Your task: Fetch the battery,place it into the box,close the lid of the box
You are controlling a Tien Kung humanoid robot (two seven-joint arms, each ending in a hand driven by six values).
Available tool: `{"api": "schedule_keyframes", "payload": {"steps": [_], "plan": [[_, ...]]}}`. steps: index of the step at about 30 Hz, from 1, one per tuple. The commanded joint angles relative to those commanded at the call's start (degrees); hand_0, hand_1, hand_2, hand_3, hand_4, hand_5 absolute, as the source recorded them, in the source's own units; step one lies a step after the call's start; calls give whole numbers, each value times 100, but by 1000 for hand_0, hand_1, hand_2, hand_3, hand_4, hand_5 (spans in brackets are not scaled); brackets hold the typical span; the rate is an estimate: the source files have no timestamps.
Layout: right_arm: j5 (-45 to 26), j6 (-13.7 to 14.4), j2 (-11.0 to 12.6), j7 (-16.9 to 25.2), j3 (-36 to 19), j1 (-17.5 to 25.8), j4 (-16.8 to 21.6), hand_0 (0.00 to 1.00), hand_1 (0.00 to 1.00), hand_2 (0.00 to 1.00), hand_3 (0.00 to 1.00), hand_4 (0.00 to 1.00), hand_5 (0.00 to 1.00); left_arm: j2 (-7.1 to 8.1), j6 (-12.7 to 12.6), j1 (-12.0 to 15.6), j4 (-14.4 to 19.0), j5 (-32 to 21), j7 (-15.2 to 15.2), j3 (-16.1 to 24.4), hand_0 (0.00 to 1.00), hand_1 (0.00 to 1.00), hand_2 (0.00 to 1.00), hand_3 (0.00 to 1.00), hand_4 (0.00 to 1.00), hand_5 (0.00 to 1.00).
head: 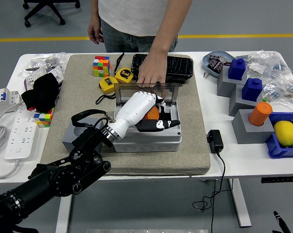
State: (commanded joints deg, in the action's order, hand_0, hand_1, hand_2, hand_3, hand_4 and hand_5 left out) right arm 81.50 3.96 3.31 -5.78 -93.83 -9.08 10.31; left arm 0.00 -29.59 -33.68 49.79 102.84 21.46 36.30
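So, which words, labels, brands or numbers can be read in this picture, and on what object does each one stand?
None can be read.
Yellow tape measures: round labels, print too small.
Packets in the blue bowl: print blurred.
White power strip and circuit breaker: markings too small.
Grey box and white left hand: no text visible.
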Motion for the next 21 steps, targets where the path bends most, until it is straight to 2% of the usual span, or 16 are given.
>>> {"api": "schedule_keyframes", "payload": {"steps": [4,5,10,11,16,17,21], "plan": [[11,-1,2,-1,0,-1,0,790,693,687,762,998,998,0,19,3,-6,20,-3,13,297,332,389,445,998,998],[9,-1,3,0,2,-2,0,790,690,686,761,998,998,0,23,2,-6,24,-3,16,500,577,545,538,998,998],[14,1,8,-2,-4,-7,0,790,690,686,761,998,998,0,37,1,11,42,2,24,500,577,545,538,998,998],[13,2,10,-2,-4,-6,0,789,690,686,760,998,998,0,37,3,16,39,6,25,553,601,548,549,998,998],[25,2,9,-7,-16,10,0,789,690,686,760,998,998,0,33,15,42,61,4,13,553,601,548,549,998,998],[24,2,8,-6,-16,13,0,785,690,686,760,998,998,0,31,18,50,67,4,9,573,572,534,541,998,998],[8,3,4,2,-11,15,0,785,690,686,760,998,998,0,-4,39,145,75,26,4,573,572,534,541,998,998]]}}
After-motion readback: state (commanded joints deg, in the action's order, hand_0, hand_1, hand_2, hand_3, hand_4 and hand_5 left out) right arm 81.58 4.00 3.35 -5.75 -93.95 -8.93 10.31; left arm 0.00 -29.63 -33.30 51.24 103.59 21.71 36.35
